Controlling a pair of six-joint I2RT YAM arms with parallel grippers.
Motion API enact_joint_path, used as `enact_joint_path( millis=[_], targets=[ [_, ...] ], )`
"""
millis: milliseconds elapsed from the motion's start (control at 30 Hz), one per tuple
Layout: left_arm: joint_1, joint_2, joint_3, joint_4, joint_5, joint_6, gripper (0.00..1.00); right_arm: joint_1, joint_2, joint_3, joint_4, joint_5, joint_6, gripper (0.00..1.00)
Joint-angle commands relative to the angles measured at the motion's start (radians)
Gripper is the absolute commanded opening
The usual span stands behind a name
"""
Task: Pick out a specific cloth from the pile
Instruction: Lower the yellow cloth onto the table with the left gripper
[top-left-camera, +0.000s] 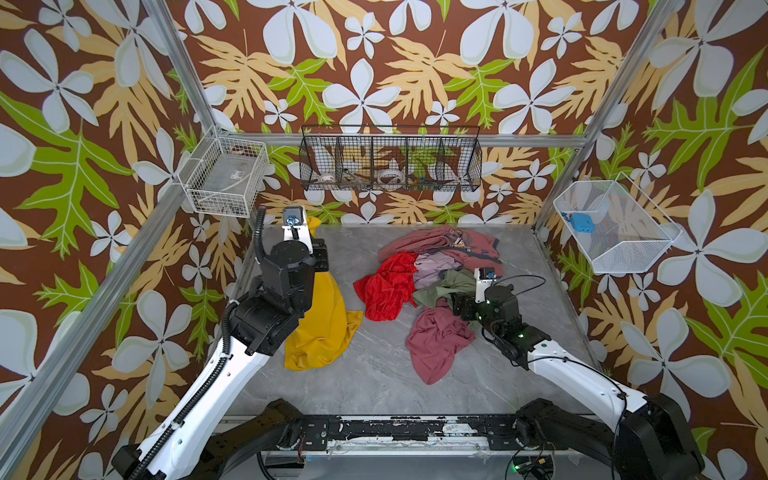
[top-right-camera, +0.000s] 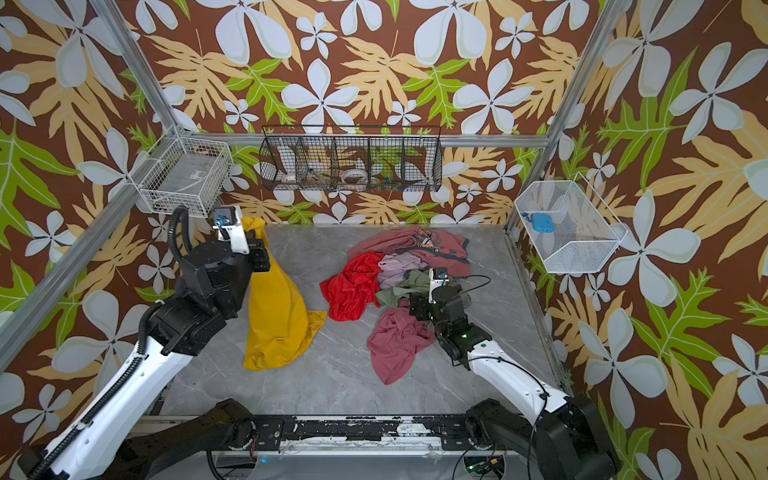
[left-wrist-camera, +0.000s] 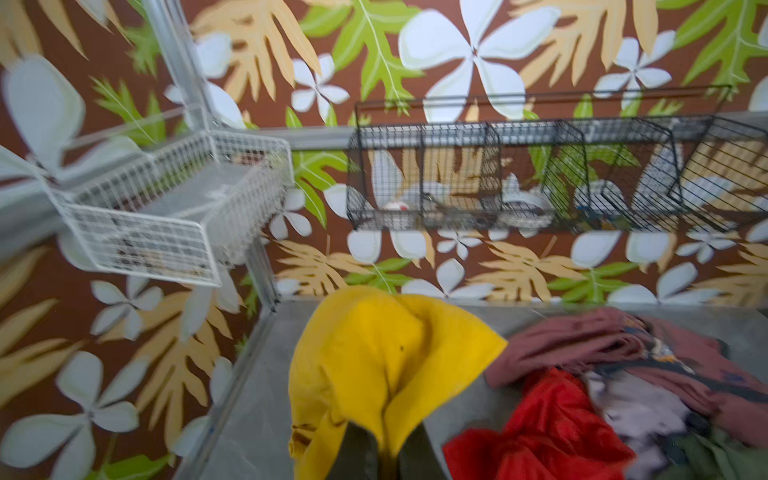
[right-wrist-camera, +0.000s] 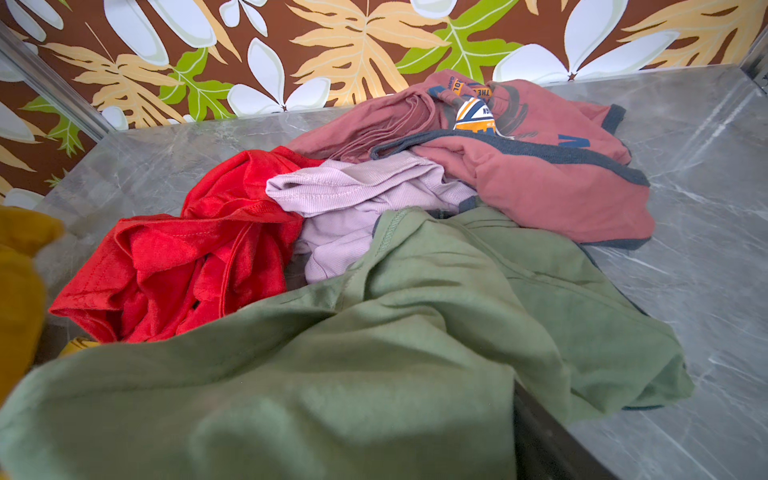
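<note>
Pinched in the left tool (left-wrist-camera: 388, 455), jaws pressed together on a fold near its upper end: the cloth (top-left-camera: 324, 328), a short tuft standing beyond the fingers (left-wrist-camera: 361, 453). Hanging from that grip over the bench (top-left-camera: 374, 386) at the left rear, lower part slumped on the surface, one side hidden behind the left arm (top-left-camera: 282, 291) in both top views. Lower corner just beside the red garment (top-left-camera: 390, 286); contact not discernible. To the right, the pile (top-left-camera: 436, 274): red garment at its left edge, lilac garment (right-wrist-camera: 365, 195) in the middle, printed pink garment (right-wrist-camera: 540, 178) at the rear, plain pink garment (top-left-camera: 440, 345) at the front. Draped over the right tool (top-left-camera: 459, 301), jaws spread wide: olive garment (right-wrist-camera: 374, 332), covering all but one finger in the right wrist view. On the walls above: left basket (top-left-camera: 224, 174), white wire; black basket (top-left-camera: 390, 158) at the rear; right basket (top-left-camera: 623, 249), white, with a blue item (top-left-camera: 579, 222) inside.
</note>
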Motion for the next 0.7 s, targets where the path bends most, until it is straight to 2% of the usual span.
enact_joint_path(
  millis=[0,100,200,367,533,667],
  targets=[
    [-0.005,-0.034,-0.103,0.01,0.157,-0.256,0.0,0.0,-0.001,0.0,0.01,0.019,-0.01,0.83],
    [-0.007,-0.073,-0.215,0.009,0.236,-0.403,0.0,0.0,0.007,0.004,0.007,0.013,-0.012,0.83],
    [-0.009,-0.115,-0.298,-0.031,0.256,-0.522,0.0,0.0,0.013,0.003,0.001,0.007,-0.014,0.82],
    [-0.009,-0.185,-0.405,-0.176,0.18,-0.729,0.0,0.001,0.018,0.002,-0.006,0.001,-0.012,0.82],
    [-0.009,-0.21,-0.521,-0.288,0.154,-0.917,0.0,0.0,0.016,-0.001,-0.009,0.001,-0.014,0.82],
    [-0.009,-0.253,-0.579,-0.363,0.095,-1.016,0.0,0.0,0.018,0.008,-0.02,0.002,-0.027,0.82]
  ],
)
